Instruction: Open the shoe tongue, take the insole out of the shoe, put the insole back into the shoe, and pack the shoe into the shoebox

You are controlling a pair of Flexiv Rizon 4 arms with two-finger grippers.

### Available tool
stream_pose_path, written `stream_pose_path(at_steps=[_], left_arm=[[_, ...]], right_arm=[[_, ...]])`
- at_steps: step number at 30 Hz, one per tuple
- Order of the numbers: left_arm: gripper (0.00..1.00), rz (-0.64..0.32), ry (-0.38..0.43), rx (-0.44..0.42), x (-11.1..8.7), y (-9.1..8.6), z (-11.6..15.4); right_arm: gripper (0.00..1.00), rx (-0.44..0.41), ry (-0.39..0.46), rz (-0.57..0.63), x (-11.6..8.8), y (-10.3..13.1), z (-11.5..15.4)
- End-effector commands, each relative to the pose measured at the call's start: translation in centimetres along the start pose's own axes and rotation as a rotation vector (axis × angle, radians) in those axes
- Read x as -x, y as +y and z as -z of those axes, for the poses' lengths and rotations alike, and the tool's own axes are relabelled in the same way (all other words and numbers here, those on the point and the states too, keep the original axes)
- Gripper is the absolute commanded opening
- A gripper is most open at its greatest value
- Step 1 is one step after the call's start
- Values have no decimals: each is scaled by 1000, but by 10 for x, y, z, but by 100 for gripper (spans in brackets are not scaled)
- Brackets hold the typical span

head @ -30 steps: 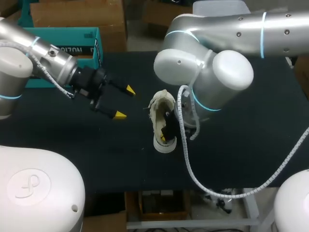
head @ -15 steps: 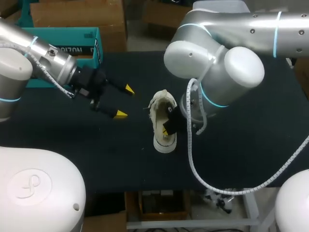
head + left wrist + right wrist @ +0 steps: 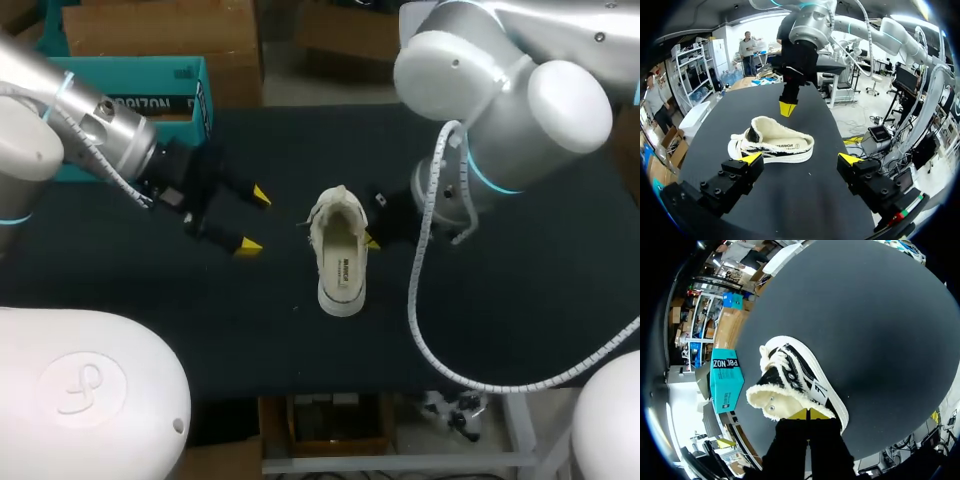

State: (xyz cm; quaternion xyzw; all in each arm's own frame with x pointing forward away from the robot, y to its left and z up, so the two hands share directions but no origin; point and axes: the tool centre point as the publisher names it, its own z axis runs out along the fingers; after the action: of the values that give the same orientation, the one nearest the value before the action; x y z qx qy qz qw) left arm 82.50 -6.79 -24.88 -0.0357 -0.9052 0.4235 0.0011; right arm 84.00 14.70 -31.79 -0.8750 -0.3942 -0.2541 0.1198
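The left gripper (image 3: 254, 218) hangs over the tabletop (image 3: 500, 300) with its two yellow fingertips (image 3: 751, 158) spread wide and nothing between them, so it is released. Seen from above, the shoe (image 3: 340, 255) lies at 3 o'clock from this gripper, a little apart, near the middle of the tabletop, with its white heel toward 6 o'clock and its fleece-lined opening toward 12 o'clock. The right gripper (image 3: 810, 414) is clenched, its two tips pressed together and holding nothing. It stands just beside the shoe, at 3 o'clock from it; I cannot tell if it touches the sole. The teal shoebox (image 3: 150, 90) sits well apart, at about 10 o'clock from the shoe, at the far left edge of the tabletop.
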Motion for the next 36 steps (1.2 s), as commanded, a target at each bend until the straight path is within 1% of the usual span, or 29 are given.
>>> stream_pose_path(at_steps=[1, 3, 4, 5, 7, 11, 15, 20, 27, 31, 36], left_arm=[[100, 18, -58, 3, -11, 3, 1], [100, 26, -61, 4, -12, 4, 1], [100, 31, -62, 6, -13, 5, 1], [100, 36, -65, 7, -13, 5, 1], [100, 49, -69, 7, -14, 5, 1], [100, 80, -75, 20, -12, 5, -3], [100, 120, -78, 40, -7, 4, -6], [100, 169, -80, 56, 1, 5, -10], [100, 184, -61, 58, 12, 7, -13], [100, 201, -47, 68, 20, 6, -15], [100, 232, -29, 75, 26, 4, -17]], right_arm=[[0, -174, 74, 20, 14, 18, 7], [0, -180, 103, 47, 16, 19, 6], [0, -177, 104, 45, 17, 20, 6], [0, -185, 124, 70, 17, 21, 6], [0, -182, 120, 63, 18, 22, 7], [0, -168, 123, 97, 16, 23, 12], [0, -132, 112, 120, 10, 20, 17], [0, -89, 120, 136, 6, 16, 17], [0, -52, 127, 128, 5, 9, 14], [0, 19, 153, 152, 5, 3, 17], [0, 97, 225, 222, 8, -5, 16]])
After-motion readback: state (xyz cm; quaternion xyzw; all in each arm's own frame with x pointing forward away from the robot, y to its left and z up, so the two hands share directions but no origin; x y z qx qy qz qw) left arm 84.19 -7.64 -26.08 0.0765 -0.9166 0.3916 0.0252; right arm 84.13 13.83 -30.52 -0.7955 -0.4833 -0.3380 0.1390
